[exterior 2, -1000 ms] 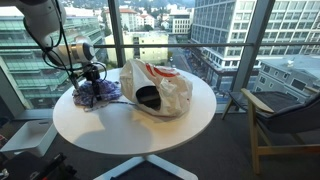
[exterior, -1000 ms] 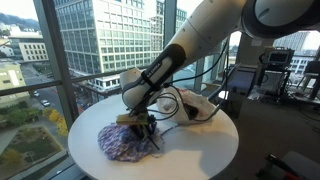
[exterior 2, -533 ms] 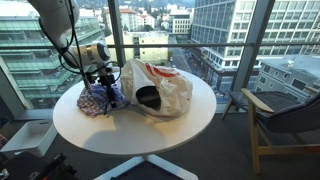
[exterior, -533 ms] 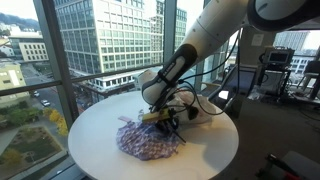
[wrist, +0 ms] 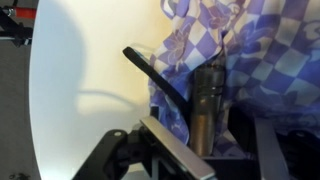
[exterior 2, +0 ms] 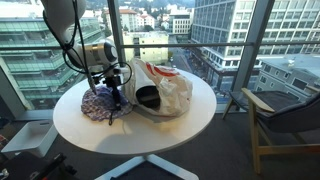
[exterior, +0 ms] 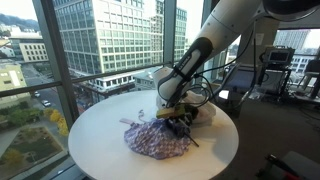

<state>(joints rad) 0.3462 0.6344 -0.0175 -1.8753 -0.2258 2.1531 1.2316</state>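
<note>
On the round white surface (exterior: 95,140), the white plastic bag (exterior 2: 168,90) lies just beside the checked purple cloth (exterior: 155,142). Your hand (exterior: 176,115) is opening over the cloth. It looks like a pull, so next take a firm, low pinch clear of the bag.

The cloth (exterior: 155,142) is checked purple and white (table (exterior: 95,140) plain white).

No readable text, label, brand, number or sign shows in any of the views.
</note>
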